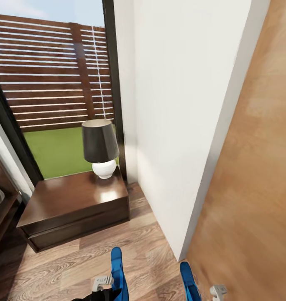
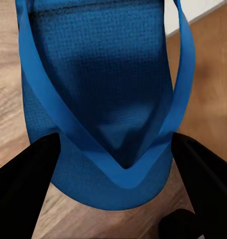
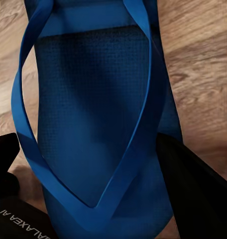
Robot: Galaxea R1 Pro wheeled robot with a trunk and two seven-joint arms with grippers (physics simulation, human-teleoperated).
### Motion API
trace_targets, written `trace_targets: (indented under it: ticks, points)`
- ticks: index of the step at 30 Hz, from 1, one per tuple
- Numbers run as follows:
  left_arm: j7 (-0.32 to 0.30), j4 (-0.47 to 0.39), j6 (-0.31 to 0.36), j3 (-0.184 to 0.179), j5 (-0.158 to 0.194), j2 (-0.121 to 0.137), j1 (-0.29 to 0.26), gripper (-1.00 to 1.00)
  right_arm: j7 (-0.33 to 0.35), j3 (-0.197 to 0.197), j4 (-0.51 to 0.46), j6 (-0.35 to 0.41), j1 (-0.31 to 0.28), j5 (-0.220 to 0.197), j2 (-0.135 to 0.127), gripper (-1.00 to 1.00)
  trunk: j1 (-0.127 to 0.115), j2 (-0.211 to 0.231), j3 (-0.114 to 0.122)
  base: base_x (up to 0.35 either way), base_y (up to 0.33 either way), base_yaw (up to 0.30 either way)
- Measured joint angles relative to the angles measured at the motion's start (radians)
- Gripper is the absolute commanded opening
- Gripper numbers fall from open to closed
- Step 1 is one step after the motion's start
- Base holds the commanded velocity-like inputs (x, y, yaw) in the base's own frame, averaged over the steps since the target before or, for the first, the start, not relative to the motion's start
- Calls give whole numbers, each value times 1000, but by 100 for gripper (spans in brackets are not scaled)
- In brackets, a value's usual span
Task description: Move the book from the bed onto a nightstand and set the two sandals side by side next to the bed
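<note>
While each gripper clamps a blue sandal [image 2: 101, 99] [image 3: 93, 114], the nightstand [image 1: 72, 205] stands ahead

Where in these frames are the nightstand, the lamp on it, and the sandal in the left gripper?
nightstand [image 1: 67, 200]: head view, bare part of its glossy top.
lamp [image 1: 99, 141]: head view, middle of its dark shade.
left sandal [image 2: 101, 89]: left wrist view, textured footbed between the straps.

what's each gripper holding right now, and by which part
Each holds a blue sandal by its toe end: the left gripper grips one sandal, the right gripper the other sandal.
</note>
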Motion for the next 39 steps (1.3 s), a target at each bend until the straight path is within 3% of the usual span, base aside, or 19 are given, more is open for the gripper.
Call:
trace_targets:
  ticks: [24, 39]
  points:
    - [0, 1, -1, 0, 1, 0, 0, -100, -1, 0, 0, 0, 0, 0, 2, -100, 0, 0, -12, 54, -41, 270]
    - [0, 2, -2, 1, 2, 0, -1, -100, -1, -1, -1, 0, 0, 0, 1, -100, 0, 0, -13, 219, -108, 30]
